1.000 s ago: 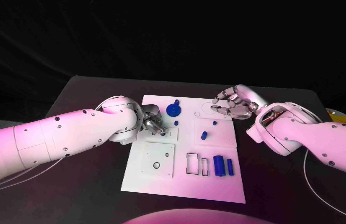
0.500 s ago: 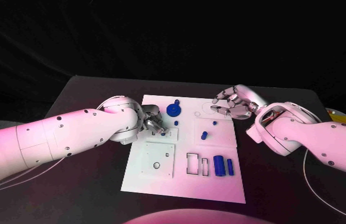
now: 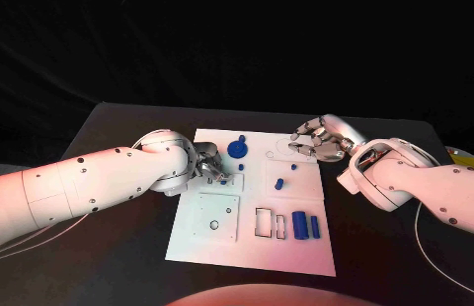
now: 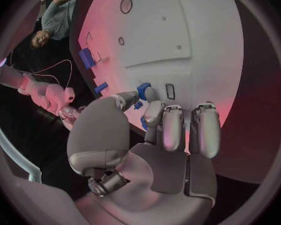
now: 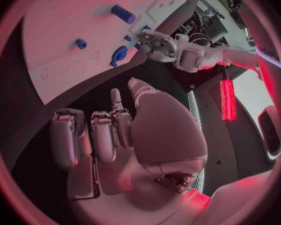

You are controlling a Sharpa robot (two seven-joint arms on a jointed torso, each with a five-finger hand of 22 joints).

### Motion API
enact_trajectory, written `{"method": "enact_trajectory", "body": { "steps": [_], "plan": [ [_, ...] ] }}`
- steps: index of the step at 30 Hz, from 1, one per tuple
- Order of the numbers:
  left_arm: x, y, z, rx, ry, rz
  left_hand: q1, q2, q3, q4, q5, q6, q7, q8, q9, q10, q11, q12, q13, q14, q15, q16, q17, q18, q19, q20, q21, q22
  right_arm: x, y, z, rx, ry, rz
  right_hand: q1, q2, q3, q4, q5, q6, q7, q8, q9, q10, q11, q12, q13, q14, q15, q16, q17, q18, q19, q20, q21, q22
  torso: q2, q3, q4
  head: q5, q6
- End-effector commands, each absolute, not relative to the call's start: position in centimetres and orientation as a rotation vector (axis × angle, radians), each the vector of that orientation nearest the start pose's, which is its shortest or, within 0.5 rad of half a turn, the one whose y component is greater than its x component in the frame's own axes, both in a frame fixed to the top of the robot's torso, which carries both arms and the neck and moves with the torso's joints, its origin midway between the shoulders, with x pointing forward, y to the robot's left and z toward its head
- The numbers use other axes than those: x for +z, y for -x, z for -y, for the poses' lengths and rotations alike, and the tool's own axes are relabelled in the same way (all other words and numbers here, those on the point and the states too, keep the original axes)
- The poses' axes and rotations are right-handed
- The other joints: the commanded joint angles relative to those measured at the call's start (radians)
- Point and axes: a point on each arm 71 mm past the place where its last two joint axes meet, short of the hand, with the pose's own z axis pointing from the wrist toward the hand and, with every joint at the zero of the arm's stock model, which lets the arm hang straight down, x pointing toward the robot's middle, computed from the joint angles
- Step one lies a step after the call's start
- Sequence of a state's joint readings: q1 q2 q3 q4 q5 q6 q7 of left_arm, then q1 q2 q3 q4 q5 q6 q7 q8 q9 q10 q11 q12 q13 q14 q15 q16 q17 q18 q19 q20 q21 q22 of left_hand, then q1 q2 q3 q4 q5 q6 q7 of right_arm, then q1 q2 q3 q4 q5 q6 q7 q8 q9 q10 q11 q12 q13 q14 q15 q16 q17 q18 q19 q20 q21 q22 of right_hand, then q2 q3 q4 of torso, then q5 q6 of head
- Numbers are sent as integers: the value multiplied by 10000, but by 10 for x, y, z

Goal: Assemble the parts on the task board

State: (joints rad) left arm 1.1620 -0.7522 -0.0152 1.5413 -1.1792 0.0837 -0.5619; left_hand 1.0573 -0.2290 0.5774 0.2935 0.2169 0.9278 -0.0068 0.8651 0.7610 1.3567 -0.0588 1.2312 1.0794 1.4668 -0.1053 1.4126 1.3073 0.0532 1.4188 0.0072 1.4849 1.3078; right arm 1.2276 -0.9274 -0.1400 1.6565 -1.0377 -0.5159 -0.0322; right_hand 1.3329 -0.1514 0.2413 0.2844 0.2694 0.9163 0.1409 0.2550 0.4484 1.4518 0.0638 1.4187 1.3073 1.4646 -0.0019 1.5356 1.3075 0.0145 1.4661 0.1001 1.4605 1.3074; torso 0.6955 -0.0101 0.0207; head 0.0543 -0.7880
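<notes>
The white task board [image 3: 219, 241] lies mid-table. My left hand [image 3: 209, 167] is low over its left edge and pinches a small blue part [image 4: 143, 90] between thumb and a finger, beside a small rectangular slot [image 4: 170, 91]. That part [image 3: 223, 180] shows just under the fingertips in the head view. A blue round part [image 3: 238, 148] stands at the board's far side, with small blue pegs [image 3: 279, 183] near the middle. Two blue blocks [image 3: 299, 225] sit at the near right. My right hand [image 3: 316, 142] hovers over the far right corner, fingers curled in and holding nothing.
A square plate [image 3: 216, 217] with a hole is set in the board's near left, and open rectangular slots [image 3: 266, 224] lie beside the blue blocks. In the right wrist view I see the round part [image 5: 119, 54] and my left hand [image 5: 154, 41]. Black table [image 3: 129, 128] surrounds the board.
</notes>
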Motion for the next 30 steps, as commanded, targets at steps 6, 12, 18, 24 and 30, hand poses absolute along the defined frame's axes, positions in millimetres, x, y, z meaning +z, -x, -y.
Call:
{"method": "enact_trajectory", "body": {
  "steps": [6,12,18,24,30],
  "plan": [
    [-233,-467,-169,-4155,944,-22988,-317,155,-736,12,4,39,95,-73,-29,36,-16,68,21,444,-44,-4,302,-57,91,-10,48,514,-190,-454,212,8779,-2527,-16472,-137,2,-47,31,30,-77,28,75,24,-107,-25,-99,1106,775,-78,-68,1396,190,310,-36,-131,1825,5,0,-13,9,-5],
    [-232,-466,-171,-4210,1043,-22919,-511,295,-1098,19,8,60,97,-99,-39,39,-14,72,27,445,-43,-5,305,-57,93,-10,46,520,-191,-454,212,8783,-2563,-16470,-183,21,-57,42,9,-99,31,81,31,-149,-22,-150,1062,761,-77,-90,1347,210,266,-36,-209,1777,9,-4,-16,-33,19],
    [-230,-465,-171,-4377,1231,-22847,-678,336,-1415,18,2,63,105,-113,-39,33,-8,66,19,443,-41,-10,300,-56,90,-9,42,518,-191,-455,213,8765,-2597,-16475,-189,23,-58,42,4,-104,32,81,32,-154,-22,-155,1057,762,-76,-89,1352,211,261,-36,-217,1772,2,-8,-2,-54,59],
    [-225,-466,-173,-4599,1604,-22690,-854,374,-1742,19,12,45,118,-126,-32,-33,5,-13,-84,441,-32,-14,297,-45,55,-3,18,470,-192,-456,214,8704,-2634,-16492,-174,45,-52,18,-78,-125,30,95,44,-155,-24,-155,1059,759,-77,-97,1345,210,262,-36,-222,1773,-12,-2,-6,-68,150],
    [-215,-467,-176,-4698,1769,-22492,-888,371,-1827,16,16,18,125,-138,-32,-49,12,-25,-96,442,-29,-13,300,-44,51,-1,14,465,-193,-457,215,8646,-2667,-16495,-176,45,-57,17,-116,-131,31,101,49,-157,-24,-157,1057,762,-78,-95,1357,212,259,-37,-231,1768,-6,8,2,-44,156]
  ]
}}
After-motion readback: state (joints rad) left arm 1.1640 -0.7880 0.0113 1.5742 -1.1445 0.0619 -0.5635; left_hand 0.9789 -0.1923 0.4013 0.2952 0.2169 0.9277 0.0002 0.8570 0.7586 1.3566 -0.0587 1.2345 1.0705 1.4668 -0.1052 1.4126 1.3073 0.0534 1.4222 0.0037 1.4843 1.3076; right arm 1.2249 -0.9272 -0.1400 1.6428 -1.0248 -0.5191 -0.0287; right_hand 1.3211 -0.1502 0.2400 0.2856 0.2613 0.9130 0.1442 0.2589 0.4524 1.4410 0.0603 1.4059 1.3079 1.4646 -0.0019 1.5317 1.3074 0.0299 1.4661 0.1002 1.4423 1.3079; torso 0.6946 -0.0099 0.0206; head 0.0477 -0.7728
